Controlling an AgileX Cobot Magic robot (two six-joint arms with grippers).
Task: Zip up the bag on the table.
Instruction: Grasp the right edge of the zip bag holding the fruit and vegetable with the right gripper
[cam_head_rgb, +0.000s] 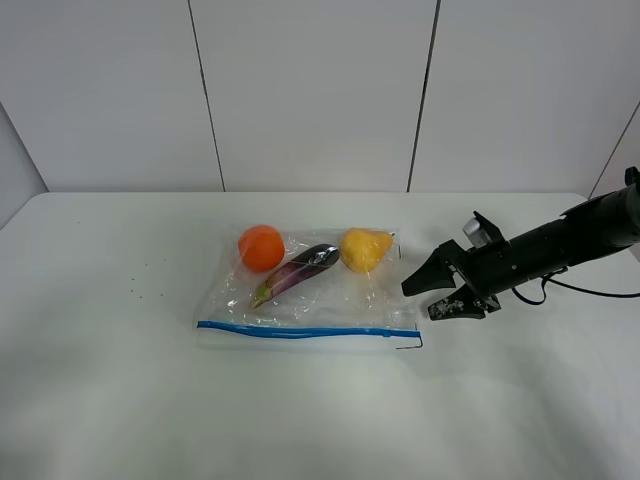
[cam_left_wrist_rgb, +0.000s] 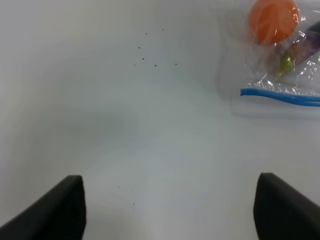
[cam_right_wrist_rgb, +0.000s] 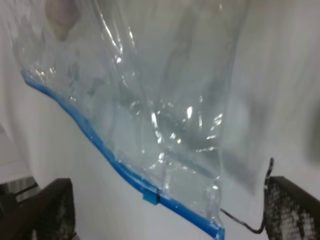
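Right gripper (cam_head_rgb: 425, 298) hangs low over the table (cam_head_rgb: 120, 380), jaws spread and holding nothing, fingertips just beside the right end of the bag (cam_head_rgb: 310, 295). Its black arm comes in nearly level from the table's right edge. The left gripper (cam_left_wrist_rgb: 170, 212) is also spread wide, over bare tabletop towards the left edge, well apart from the bag.

The bag lies flat about mid-table, its blue zipper strip (cam_head_rgb: 295, 330) facing the near edge. Inside, towards the far edge, sit an orange (cam_head_rgb: 261, 247), an eggplant (cam_head_rgb: 295, 272) and a yellow fruit (cam_head_rgb: 365, 250). A small blue tab (cam_right_wrist_rgb: 151, 196) on the strip may be the slider; the view is blurred. A black bent mark (cam_head_rgb: 410, 345) lies by the bag's near right corner.
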